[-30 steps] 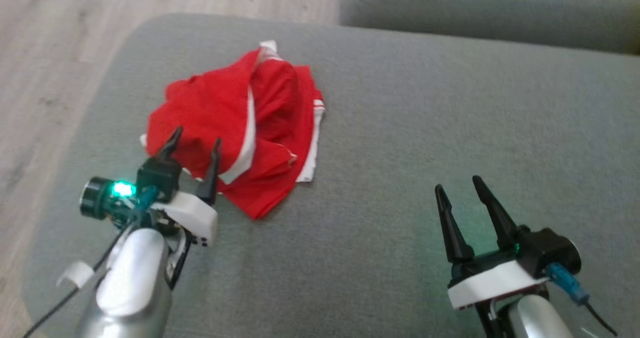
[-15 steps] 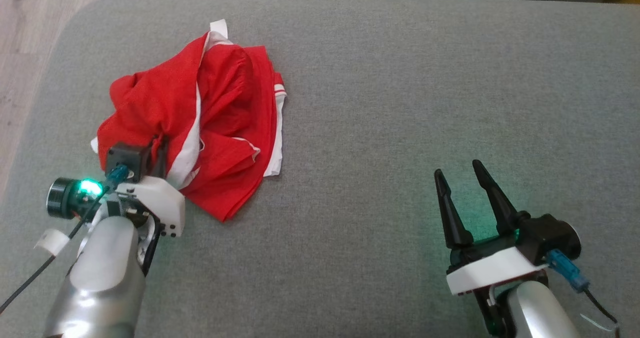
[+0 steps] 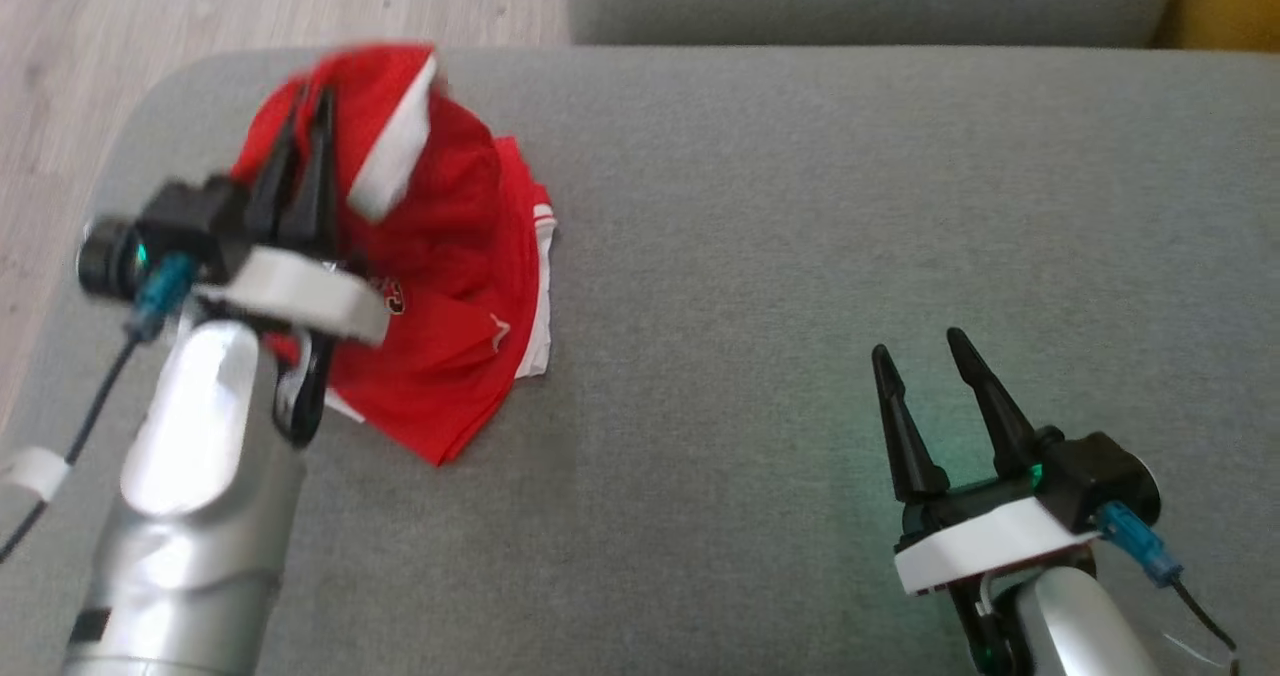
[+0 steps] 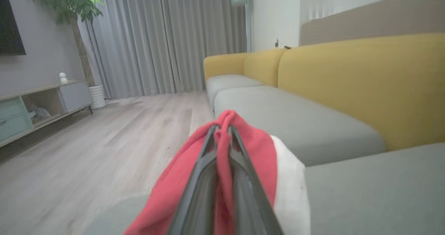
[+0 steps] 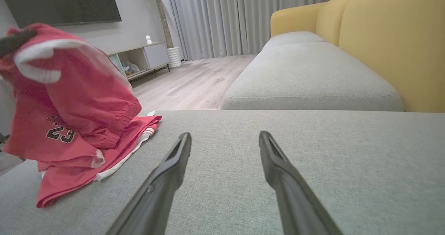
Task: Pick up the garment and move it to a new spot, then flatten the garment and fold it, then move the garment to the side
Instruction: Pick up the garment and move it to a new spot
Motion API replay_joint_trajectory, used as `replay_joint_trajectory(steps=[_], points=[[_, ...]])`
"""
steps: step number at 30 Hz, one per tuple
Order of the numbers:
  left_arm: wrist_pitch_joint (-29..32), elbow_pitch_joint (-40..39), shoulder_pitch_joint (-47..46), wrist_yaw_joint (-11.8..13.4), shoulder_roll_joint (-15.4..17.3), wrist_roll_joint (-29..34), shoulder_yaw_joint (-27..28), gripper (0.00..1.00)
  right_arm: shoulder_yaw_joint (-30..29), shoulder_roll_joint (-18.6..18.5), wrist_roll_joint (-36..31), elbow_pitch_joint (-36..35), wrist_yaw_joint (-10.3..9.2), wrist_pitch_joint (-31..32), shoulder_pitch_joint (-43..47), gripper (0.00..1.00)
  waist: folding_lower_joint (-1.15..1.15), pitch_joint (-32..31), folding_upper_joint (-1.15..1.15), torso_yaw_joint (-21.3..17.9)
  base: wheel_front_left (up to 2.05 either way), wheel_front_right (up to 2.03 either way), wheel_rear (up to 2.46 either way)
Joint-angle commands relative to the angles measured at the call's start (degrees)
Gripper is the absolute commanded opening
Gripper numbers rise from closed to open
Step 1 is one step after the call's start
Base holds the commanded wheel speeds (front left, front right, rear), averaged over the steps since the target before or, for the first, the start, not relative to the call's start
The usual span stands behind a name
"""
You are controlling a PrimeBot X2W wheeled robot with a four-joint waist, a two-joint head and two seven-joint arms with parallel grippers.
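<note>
My left tool has risen, pinching a fold of the crumpled red-and-white fabric garment to carry it; the rest trails on the grey sofa seat, far left. My right tool waits spread.

Grey seat cushion: bare fabric runs from the red garment at its left end across to the right gripper, whose jaws stand apart low over the cushion, well apart from the cloth; the middle gives open passage. Obstacle at left: the garment hangs as a tall heap from the closed jaws of the left gripper, its lower folds lying on the cushion and the left forearm over the near-left corner. Bounds: yellow backrest on the right, a second cushion beyond the far seam, wood floor past the left edge.
</note>
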Motion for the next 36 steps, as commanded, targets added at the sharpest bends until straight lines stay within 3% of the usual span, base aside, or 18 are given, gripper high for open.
replay_joint_trajectory(steps=[1, 8, 15, 22, 30, 31, 32, 36], points=[[0.0, -5.9, -3.5, -0.5, 1.5, -1.7, 0.8, 0.00, 1.0, -0.3, 0.7, -1.5, -0.04, -0.6, -1.1, 1.00, 0.00, -1.5, 0.00, -1.4, 0.00, 0.00, 0.00], [7.0, -18.1, -6.7, -0.8, 1.6, -8.5, -2.0, 0.00, 0.6, -0.3, 3.7, -1.4, -0.04, -0.6, -1.4, 1.00, 0.00, -2.4, 0.00, -4.9, 0.00, 0.00, 0.00], [14.9, -25.3, -10.8, -0.8, 1.6, -12.4, -9.1, 0.00, 0.6, -0.3, 5.9, -2.7, -0.04, -0.6, -3.2, 1.00, 0.00, -0.6, 0.00, -10.9, 0.00, 0.00, 0.00], [15.9, -23.9, -14.7, -0.8, 0.7, -12.1, -13.2, 0.00, 2.4, -0.3, 8.5, -4.8, -0.04, -0.6, -5.3, 1.00, 0.00, 3.1, 0.00, -20.3, 0.00, 0.00, 0.00], [12.6, -15.6, -20.7, -0.8, 0.0, -9.1, -17.1, 0.00, 5.2, -0.3, 11.5, -7.9, -0.04, -0.6, -6.4, 1.00, 0.00, 7.6, 0.00, -30.5, 0.00, 0.00, 0.00], [12.0, -14.3, -21.2, -0.8, -0.4, -9.0, -18.1, 0.21, 5.4, -0.3, 11.7, -8.2, -0.04, -0.6, -6.3, 1.00, 0.00, 8.0, 0.00, -31.3, 0.00, 0.00, 0.00], [11.4, -13.2, -21.5, -0.8, -0.7, -9.3, -19.2, 1.00, 5.7, -0.3, 11.8, -8.4, -0.04, -0.6, -6.3, 1.00, 0.00, 8.4, 0.00, -32.0, 0.00, 0.00, 0.00], [10.1, -9.5, -21.9, -0.8, -1.2, -11.3, -24.7, 1.00, 5.6, -0.3, 12.1, -8.7, -0.04, -0.6, -5.7, 1.00, 0.00, 8.9, 0.00, -32.9, 0.00, 0.00, 0.00]])
